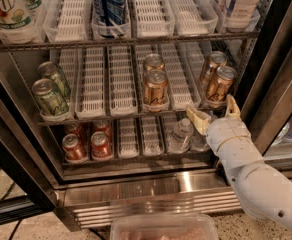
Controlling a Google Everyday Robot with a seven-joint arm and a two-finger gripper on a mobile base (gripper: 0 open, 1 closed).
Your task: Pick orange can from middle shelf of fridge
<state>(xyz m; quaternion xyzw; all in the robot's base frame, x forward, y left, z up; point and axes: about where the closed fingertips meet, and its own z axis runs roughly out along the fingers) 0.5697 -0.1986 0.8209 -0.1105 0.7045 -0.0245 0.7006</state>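
Observation:
Several copper-orange cans stand on the middle shelf [121, 115] of the fridge [151, 194]. Two sit in the centre lane, the front orange can [156, 89] with one behind it [153, 63]. Two more sit in the right lane, a front can [219, 84] and a rear can [212, 64]. My gripper [213, 112] is open and empty. It sits at the shelf's front rail, just below and in front of the right pair, with one finger [196, 118] left of them and the other [231, 106] to the right.
Green cans [48, 98] stand at the shelf's left. Red cans [86, 146] and clear bottles [181, 134] are on the lower shelf. Blue bottles [108, 4] sit on the top shelf. The dark door frame [278, 69] is close on my right. A plastic container [163, 226] is at the bottom.

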